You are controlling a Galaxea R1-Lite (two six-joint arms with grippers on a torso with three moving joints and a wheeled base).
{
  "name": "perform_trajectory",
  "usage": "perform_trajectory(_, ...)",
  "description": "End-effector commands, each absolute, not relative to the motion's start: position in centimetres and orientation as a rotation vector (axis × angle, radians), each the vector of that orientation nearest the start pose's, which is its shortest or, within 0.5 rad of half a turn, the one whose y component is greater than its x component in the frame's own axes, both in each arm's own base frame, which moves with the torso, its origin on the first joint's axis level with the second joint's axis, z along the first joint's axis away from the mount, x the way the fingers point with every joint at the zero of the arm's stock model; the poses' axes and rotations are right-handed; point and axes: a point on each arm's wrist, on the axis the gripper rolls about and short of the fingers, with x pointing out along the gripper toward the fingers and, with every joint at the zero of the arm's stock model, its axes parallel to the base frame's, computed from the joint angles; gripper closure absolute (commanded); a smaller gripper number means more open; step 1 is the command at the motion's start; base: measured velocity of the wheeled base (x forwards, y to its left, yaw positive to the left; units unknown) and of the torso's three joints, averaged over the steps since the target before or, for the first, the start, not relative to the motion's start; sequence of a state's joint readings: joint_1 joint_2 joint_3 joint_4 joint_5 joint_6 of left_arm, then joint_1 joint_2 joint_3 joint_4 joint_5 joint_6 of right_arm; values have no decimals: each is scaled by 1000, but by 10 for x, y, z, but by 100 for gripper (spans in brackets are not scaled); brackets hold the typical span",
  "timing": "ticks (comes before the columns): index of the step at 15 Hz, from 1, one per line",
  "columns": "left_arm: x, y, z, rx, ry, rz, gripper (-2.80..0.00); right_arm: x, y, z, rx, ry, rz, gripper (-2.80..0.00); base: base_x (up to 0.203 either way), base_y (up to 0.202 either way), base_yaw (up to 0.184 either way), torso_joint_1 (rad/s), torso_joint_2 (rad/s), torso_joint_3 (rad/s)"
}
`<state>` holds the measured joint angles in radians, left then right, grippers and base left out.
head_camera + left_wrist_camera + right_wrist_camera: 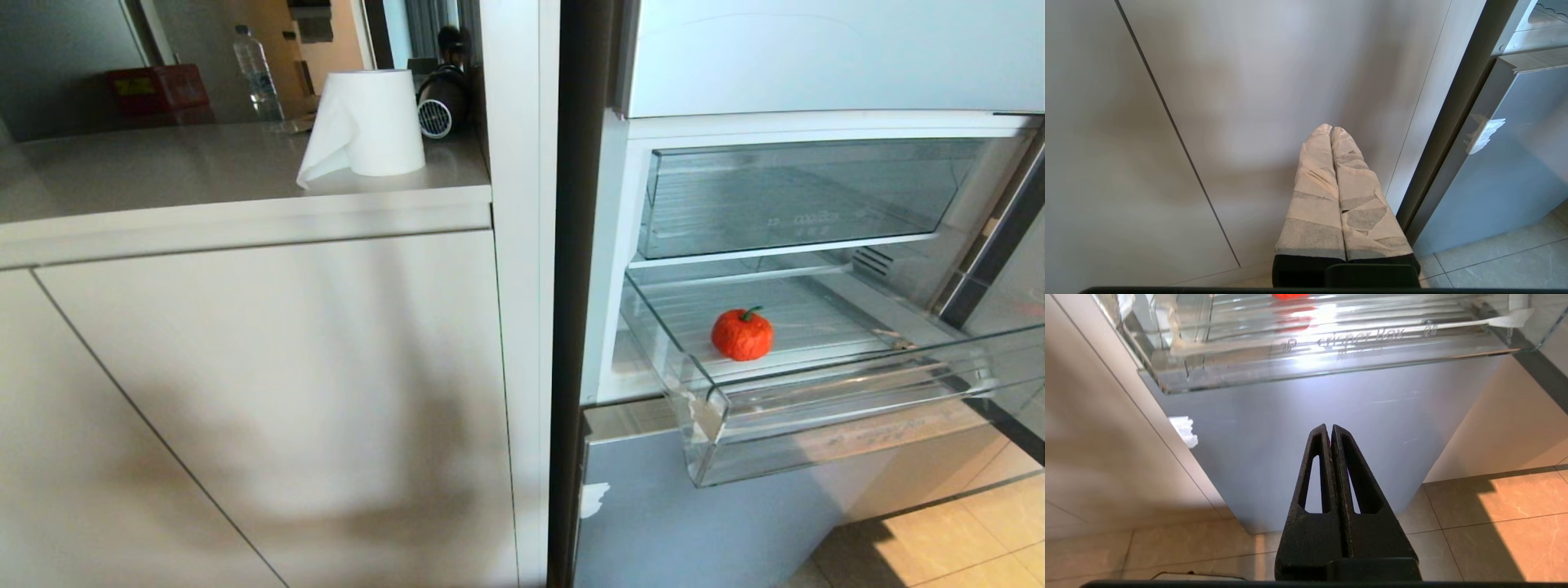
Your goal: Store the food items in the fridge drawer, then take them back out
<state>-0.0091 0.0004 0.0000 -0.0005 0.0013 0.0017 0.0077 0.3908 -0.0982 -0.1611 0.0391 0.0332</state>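
The clear fridge drawer (849,425) is pulled out, lower of two stacked bins. On its ribbed floor sits a fuzzy orange-red fruit (741,333) with a green stem; its red edge (1289,296) also shows through the drawer (1331,355) in the right wrist view. No red apple shows in any view. My right gripper (1330,427) hangs below the drawer's front, shut and empty, facing the pale-blue bottom panel (1331,404). My left gripper (1331,128), fingers wrapped in tape, is shut and empty, low in front of a cabinet door (1274,81). Neither arm appears in the head view.
An upper clear bin (808,196) sits pushed in above the drawer. Left of the fridge stands a counter (204,171) with a paper towel roll (367,122), a bottle (255,69) and a red box (159,88). Tiled floor (1494,522) lies below.
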Motion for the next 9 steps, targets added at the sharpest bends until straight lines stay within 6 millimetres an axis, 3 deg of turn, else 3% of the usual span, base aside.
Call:
perform_trajectory(1, -23, 0, 76, 2, -2, -8, 0, 12, 1, 118, 36, 134, 45, 0, 0, 0, 0, 0, 0, 0)
perform_trajectory(9, -23, 0, 75, 2, 0, -8, 0, 4, 1, 89, 9, 200, 47, 0, 0, 0, 0, 0, 0, 0)
